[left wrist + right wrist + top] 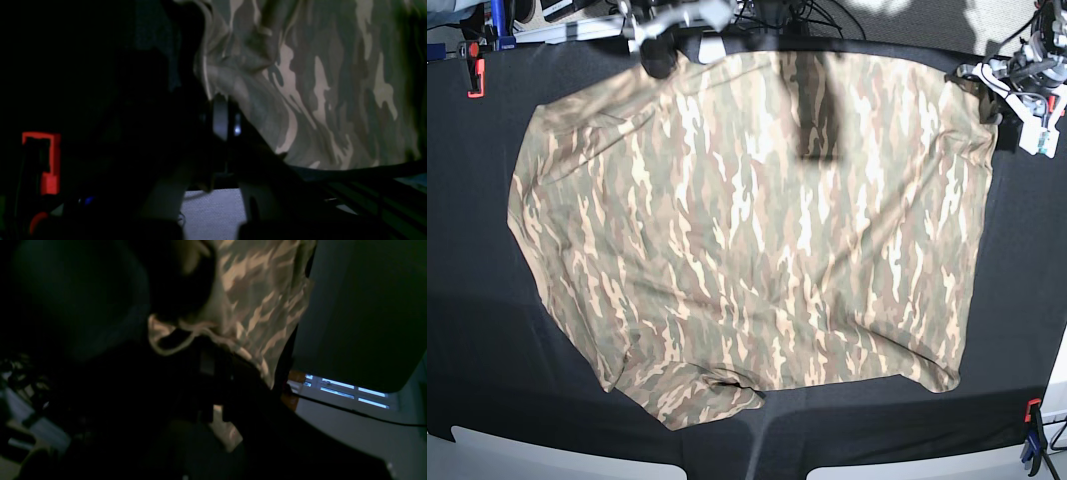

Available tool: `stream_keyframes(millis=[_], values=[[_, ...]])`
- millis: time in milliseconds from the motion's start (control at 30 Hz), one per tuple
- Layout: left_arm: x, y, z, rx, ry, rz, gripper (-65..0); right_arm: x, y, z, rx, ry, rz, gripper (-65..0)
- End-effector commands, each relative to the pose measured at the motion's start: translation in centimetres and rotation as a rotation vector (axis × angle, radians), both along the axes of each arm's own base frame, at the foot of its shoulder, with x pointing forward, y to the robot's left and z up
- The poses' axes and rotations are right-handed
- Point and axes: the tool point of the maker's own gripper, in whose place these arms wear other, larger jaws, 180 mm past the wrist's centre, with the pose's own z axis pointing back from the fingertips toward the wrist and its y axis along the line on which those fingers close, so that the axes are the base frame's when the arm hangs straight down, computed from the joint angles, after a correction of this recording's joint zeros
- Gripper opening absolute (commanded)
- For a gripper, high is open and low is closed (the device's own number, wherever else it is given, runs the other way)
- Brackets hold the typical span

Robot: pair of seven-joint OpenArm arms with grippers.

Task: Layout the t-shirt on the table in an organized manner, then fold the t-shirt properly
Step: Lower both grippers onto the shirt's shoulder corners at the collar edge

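The camouflage t-shirt [757, 230] lies spread wide over the black table [477, 330]. Its far edge is held at two corners and its near edge is rumpled at the front left. My right gripper [667, 45] is at the shirt's far left corner and is shut on the cloth. In the right wrist view [200, 340] the fabric [257, 306] bunches between the dark fingers. My left gripper [989, 88] is at the far right corner, shut on the cloth. In the left wrist view [218, 100] the shirt [317, 83] drapes from the pinch.
A red clamp [472, 70] stands at the far left table edge and another shows in the left wrist view [46, 163]. A blue and red clamp [1030, 435] is at the near right edge. Cables and gear lie beyond the far edge [777, 15].
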Motion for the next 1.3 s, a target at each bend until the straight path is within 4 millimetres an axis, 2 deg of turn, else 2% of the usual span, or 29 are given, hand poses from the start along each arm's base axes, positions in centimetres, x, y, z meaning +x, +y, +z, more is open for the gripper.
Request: stream_keyframes(millis=[0, 233, 333, 400, 467, 633, 700, 767, 900, 1033, 1133, 1267], values=[[0.8, 0.5, 1.1, 0.012, -0.053, 0.011, -65.0, 0.7, 0.5, 0.7, 0.018, -0.029, 0.012, -65.0], [1.9, 0.7, 1.7, 0.012, -0.096, 0.031, -65.0, 4.4, 1.1, 1.6, 0.036, -0.084, -0.003, -65.0], [1.9, 0.7, 1.7, 0.005, -0.098, 0.032, -65.0, 5.2, 1.1, 2.0, 0.032, -0.102, 0.001, -65.0], [2.1, 0.6, 1.9, 0.004, -0.108, 0.033, -65.0, 5.4, 1.1, 2.1, 0.033, -0.106, 0.001, -65.0], [2.1, 0.7, 1.9, 0.005, -0.113, 0.034, -65.0, 5.5, 1.9, 2.5, 0.055, -0.123, 0.036, -65.0], [1.7, 0.6, 1.5, 0.006, -0.078, 0.031, -65.0, 4.6, 5.0, 5.6, 0.202, -0.148, 0.09, -65.0], [1.4, 0.6, 1.3, 0.007, -0.062, 0.029, -65.0, 4.5, 5.4, 6.6, 0.257, -0.136, 0.077, -65.0], [1.3, 0.6, 1.2, 0.006, -0.053, 0.029, -65.0, 4.2, 5.3, 6.8, 0.301, -0.09, 0.056, -65.0], [1.3, 0.6, 1.2, 0.007, -0.053, 0.029, -65.0, 3.3, 4.6, 5.9, 0.312, 0.013, 0.041, -65.0], [1.4, 0.6, 1.2, 0.008, -0.055, 0.028, -65.0, 3.3, 4.4, 5.7, 0.306, 0.026, 0.039, -65.0], [2.1, 0.6, 1.6, 0.007, -0.075, 0.029, -65.0, 4.2, 3.8, 6.1, 0.302, 0.0, 0.014, -65.0], [3.9, 1.1, 2.5, 0.019, -0.121, 0.057, -65.0, 6.5, 1.5, 6.7, 0.291, -0.047, -0.069, -65.0]])
